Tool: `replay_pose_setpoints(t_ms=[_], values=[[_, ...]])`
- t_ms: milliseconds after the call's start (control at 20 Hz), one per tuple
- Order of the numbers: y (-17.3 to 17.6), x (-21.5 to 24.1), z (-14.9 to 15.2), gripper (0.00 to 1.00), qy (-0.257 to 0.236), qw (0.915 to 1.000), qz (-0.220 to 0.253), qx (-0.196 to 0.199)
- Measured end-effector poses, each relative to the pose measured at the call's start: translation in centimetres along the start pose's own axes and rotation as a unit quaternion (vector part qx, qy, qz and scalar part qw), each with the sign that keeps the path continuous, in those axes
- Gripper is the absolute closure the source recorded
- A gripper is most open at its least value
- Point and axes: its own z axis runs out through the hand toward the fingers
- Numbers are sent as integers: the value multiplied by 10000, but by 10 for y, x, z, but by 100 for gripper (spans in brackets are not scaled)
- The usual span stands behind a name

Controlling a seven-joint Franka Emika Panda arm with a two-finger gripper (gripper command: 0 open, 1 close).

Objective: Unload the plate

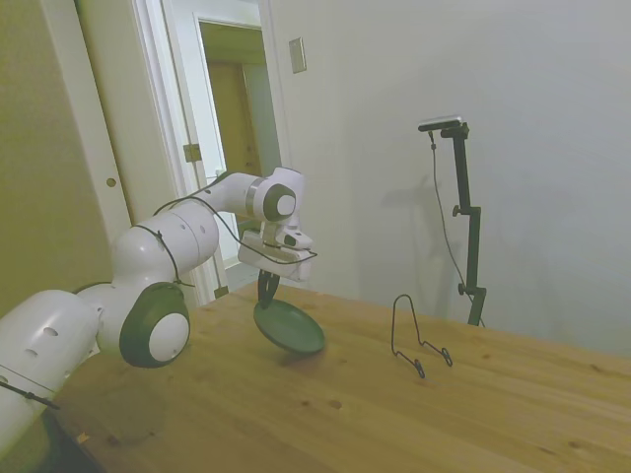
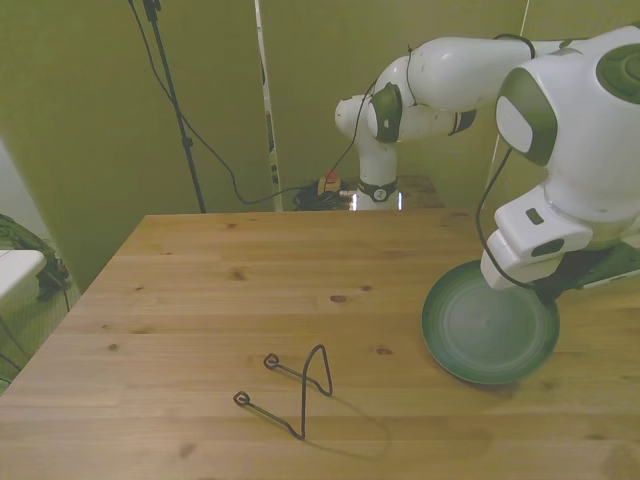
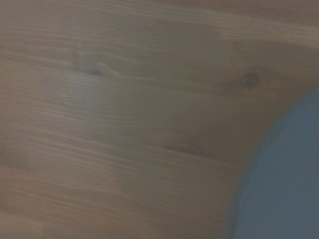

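The wooden table point(image 2: 250, 270) stretches beneath the white arm's gripper point(image 1: 267, 289), its jaws clenched on the rim of the round grey-green plate point(image 1: 289, 327), which hangs tilted just below them; the thin black wire stand point(image 1: 416, 338) sits well apart.

- Side view: dim, soft indoor light; faint shadow cast on the wall point(image 1: 394, 207).
- Front view: even light, yellow-green tint; soft shadow under the plate point(image 2: 490, 335).
- Wrist view: heavily blurred; table point(image 3: 124, 124) grain smeared, plate edge indistinct.
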Motion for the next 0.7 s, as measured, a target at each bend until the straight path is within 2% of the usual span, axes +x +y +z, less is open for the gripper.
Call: replay_pose_setpoints(t_ms=[500,700], values=[[-8,16,48,100,-96,9993,26,-347],[-12,17,52,100,-64,9994,7,-327]])
